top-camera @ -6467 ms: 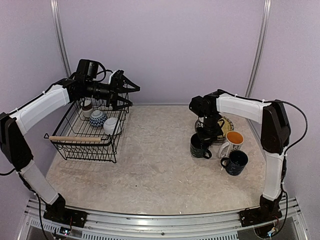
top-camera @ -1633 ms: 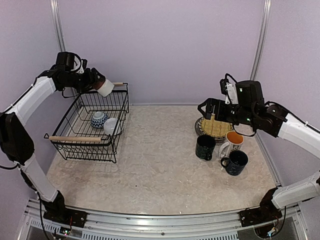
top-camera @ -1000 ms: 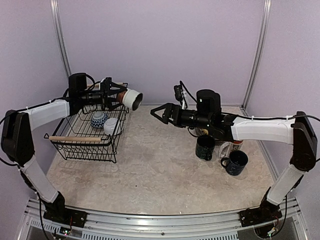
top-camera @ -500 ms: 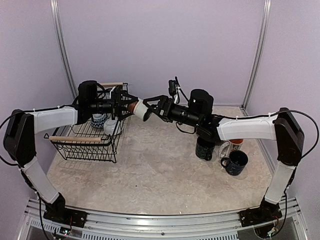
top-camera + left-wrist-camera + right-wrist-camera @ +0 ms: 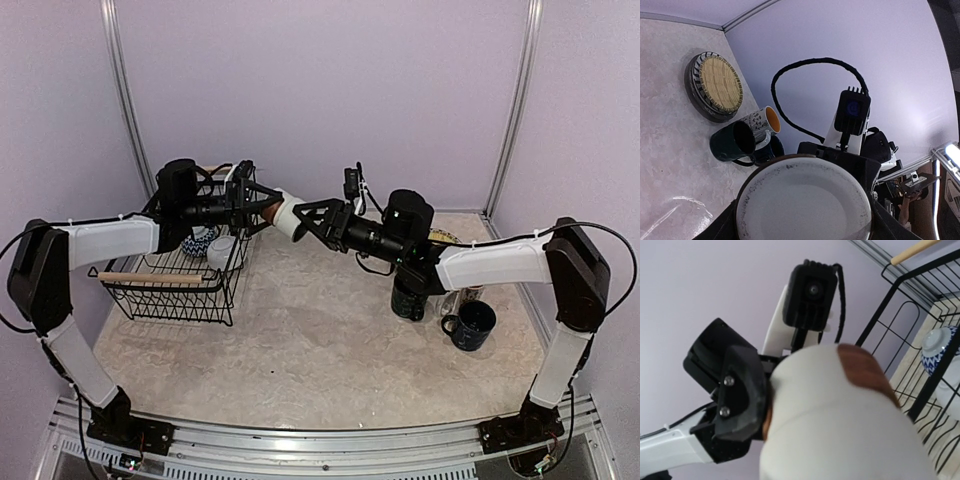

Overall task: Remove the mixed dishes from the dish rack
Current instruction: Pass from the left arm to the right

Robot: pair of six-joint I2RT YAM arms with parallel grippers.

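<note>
Cup: the small brown-white cup [image 5: 281, 212] hangs in mid-air, lying on its side, between the 2 arms. It is past the dish rack [image 5: 170, 300] and above the table [image 5: 320, 350].
Left gripper: we see the left gripper [image 5: 262, 208] clamped on the brown end of the cup. In the right wrist view 1 black finger [image 5: 742, 390] lies flat against it.
Right gripper: the right gripper [image 5: 305, 218] has its jaws on either side of the cup's white end. We cannot tell whether they press on it yet.
Step in hand: we judge this a hand-over, left arm to right arm.
Doing it well: we want the right jaws seated squarely across the white wall and well back from the rim. The left should let go only once that grip is firm. Then the arms should part along the cup's own axis.
Landing place: the 2 dark mugs [image 5: 732, 142], the white orange-lined mug [image 5: 762, 122] and the woven plate [image 5: 720, 82] already stand together on the right. We would set the cup on bare table near them.
Left in the rack: 1 blue-patterned bowl [image 5: 937, 347] and 1 white cup [image 5: 221, 250].
Risk: the wall looks smooth and rounded, so we expect a shallow or skewed grip to let the cup twist or drop.
</note>
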